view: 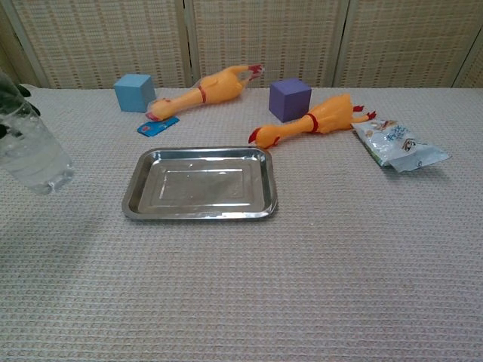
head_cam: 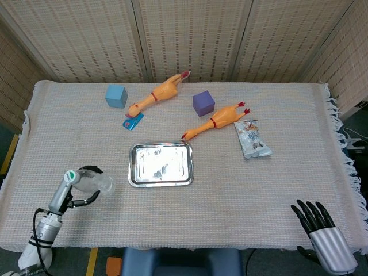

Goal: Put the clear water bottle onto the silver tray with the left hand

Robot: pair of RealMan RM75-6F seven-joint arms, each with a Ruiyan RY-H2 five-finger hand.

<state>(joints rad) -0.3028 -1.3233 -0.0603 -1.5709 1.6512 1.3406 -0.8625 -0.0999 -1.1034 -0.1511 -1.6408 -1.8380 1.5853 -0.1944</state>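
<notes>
The clear water bottle [head_cam: 99, 183] hangs tilted above the cloth, well left of the silver tray [head_cam: 131, 167]. My left hand [head_cam: 85, 200] grips it around the middle. In the chest view the bottle [view: 32, 157] is cut off by the left edge, with the dark fingers of the left hand [view: 9, 94] wrapped over its upper part. The tray [view: 200, 214] lies bare in the middle of the table. My right hand [head_cam: 315, 217] hangs at the lower right, over the table's front edge, fingers spread and holding nothing.
Behind the tray lie two rubber chickens [head_cam: 160, 94] [head_cam: 215, 122], a blue cube [head_cam: 115, 96], a purple cube [head_cam: 203, 103] and a small blue tag [head_cam: 133, 121]. A snack packet [head_cam: 252, 138] lies to the right.
</notes>
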